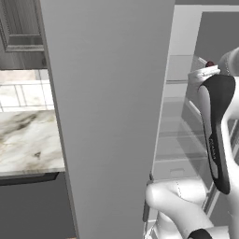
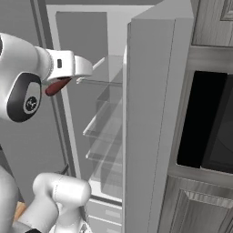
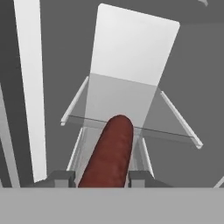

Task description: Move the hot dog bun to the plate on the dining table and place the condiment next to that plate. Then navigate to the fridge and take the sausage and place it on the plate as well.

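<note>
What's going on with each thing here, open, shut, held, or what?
fridge: doors open, glass shelves showing.
sausage: held between the fingertips, pointing toward a shelf.
gripper: shut on the sausage, in front of the fridge.
glass shelf: bare, nothing resting on it.
wall oven: door shut, dark.

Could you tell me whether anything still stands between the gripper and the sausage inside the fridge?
Nothing does: in the hand view the sausage lies between the two fingertips of the gripper, which looks closed on it, in front of the fridge's glass shelf.
</note>
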